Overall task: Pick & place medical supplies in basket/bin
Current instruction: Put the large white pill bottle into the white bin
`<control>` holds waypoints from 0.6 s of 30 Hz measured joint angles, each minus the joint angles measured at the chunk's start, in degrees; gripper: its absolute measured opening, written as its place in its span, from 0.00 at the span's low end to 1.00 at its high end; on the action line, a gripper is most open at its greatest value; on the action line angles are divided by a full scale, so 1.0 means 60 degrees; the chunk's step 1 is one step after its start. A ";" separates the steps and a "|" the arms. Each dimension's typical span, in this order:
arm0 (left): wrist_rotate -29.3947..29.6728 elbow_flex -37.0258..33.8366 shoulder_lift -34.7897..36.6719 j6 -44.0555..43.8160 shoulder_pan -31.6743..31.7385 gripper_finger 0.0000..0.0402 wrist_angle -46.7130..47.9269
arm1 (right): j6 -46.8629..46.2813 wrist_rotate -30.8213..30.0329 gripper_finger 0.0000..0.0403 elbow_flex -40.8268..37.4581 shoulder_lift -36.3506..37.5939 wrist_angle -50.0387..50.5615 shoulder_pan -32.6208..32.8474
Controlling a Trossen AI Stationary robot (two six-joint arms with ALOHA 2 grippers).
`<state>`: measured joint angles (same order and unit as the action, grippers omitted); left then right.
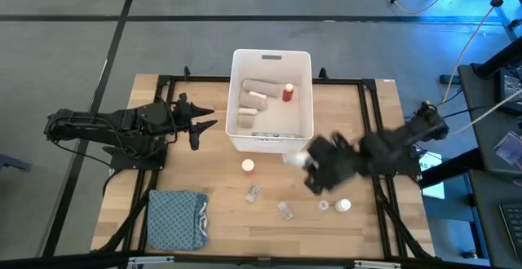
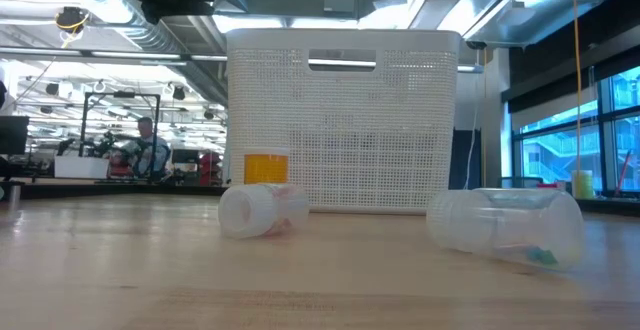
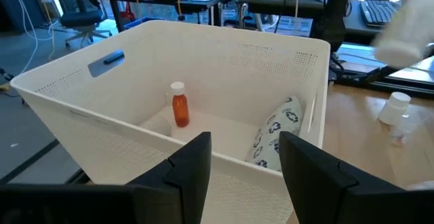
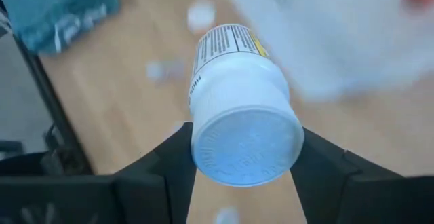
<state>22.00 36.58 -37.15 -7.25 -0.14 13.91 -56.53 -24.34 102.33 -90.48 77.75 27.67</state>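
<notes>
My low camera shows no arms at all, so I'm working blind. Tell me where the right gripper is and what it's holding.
Observer: The right gripper is shut on a white bottle, over the table just outside the tub's corner on that arm's side.
Operator: Now report the left one.
Observer: The left gripper is open, beside the tub's left wall.
Operator: List what's inside the tub.
Observer: Beige bandage rolls, a small bottle and a dotted packet.
</notes>
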 joint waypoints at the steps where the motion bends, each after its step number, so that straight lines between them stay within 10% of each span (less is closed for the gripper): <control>1: 0.0002 -0.0001 -0.0003 0.0002 0.0000 0.41 0.0000 | 0.0823 0.0003 0.48 0.0349 0.0000 -0.0059 -0.0459; 18: -0.0003 -0.0001 -0.0003 -0.0112 -0.0001 0.41 0.0550 | 0.9263 0.3208 0.48 0.3852 -0.2857 0.1588 -0.7901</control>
<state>21.98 36.58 -37.17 -7.92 -0.15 17.21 -0.95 -5.09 125.44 -107.62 87.28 -19.74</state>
